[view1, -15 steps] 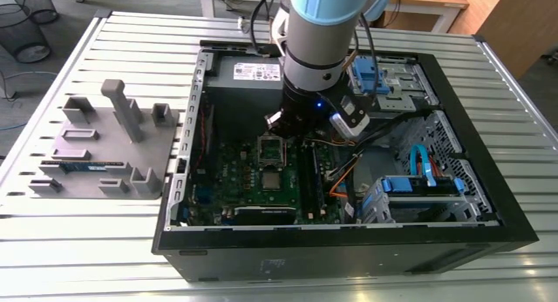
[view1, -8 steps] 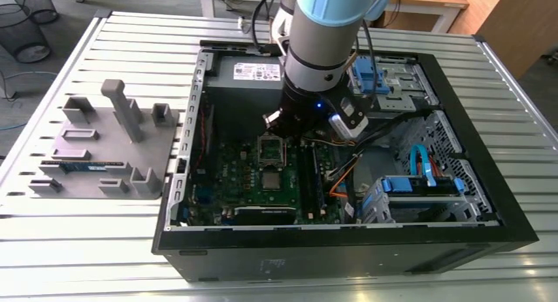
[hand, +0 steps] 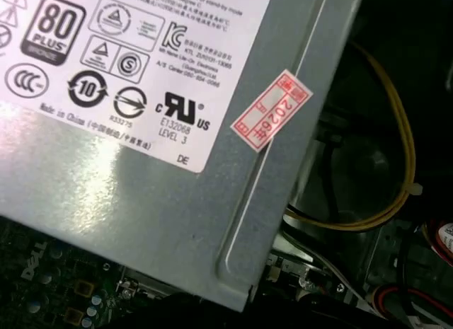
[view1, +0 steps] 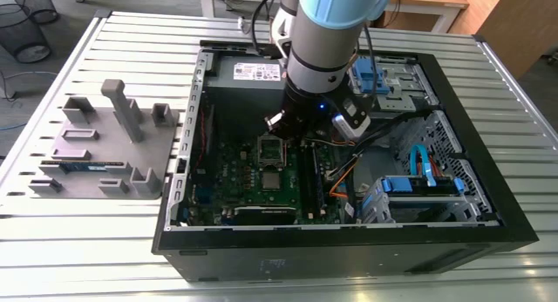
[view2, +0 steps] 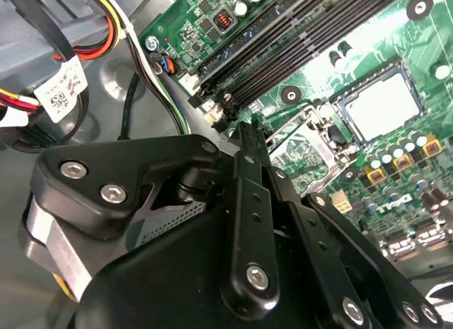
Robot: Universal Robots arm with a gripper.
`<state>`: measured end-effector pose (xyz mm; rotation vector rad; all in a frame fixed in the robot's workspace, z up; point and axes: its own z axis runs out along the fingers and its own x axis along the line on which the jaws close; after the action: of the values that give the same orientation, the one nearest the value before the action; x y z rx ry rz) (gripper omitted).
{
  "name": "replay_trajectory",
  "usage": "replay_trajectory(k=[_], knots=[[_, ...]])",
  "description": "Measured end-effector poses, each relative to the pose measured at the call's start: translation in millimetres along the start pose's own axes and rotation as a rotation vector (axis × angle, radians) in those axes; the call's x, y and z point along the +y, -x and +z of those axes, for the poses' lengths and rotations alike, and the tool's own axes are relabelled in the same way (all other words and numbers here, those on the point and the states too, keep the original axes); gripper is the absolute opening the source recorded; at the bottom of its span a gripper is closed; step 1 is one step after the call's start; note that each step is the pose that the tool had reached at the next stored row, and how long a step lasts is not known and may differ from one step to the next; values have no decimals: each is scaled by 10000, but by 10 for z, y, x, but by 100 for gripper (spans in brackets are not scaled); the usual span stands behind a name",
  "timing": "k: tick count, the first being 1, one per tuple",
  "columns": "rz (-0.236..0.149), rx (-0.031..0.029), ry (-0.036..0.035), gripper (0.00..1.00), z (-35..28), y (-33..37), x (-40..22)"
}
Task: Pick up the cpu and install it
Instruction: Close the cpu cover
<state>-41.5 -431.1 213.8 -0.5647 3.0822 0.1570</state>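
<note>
Hand fingers were together, gripping nothing, when I checked the second wrist view. The cpu lay flat in its socket on the green motherboard, apart from the hand. The socket's hinged frame stood open between cpu and hand. The computer case rested open on the slatted table.
</note>
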Motion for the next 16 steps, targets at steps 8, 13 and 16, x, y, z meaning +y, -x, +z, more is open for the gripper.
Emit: replay_trajectory(k=[8, 13, 16], knots=[[-602, 54, 29, 11, 16, 11, -6], [-611, 1, 155, 11, 20, 13, -7], [-656, -32, 248, 11, 24, 18, -9]])
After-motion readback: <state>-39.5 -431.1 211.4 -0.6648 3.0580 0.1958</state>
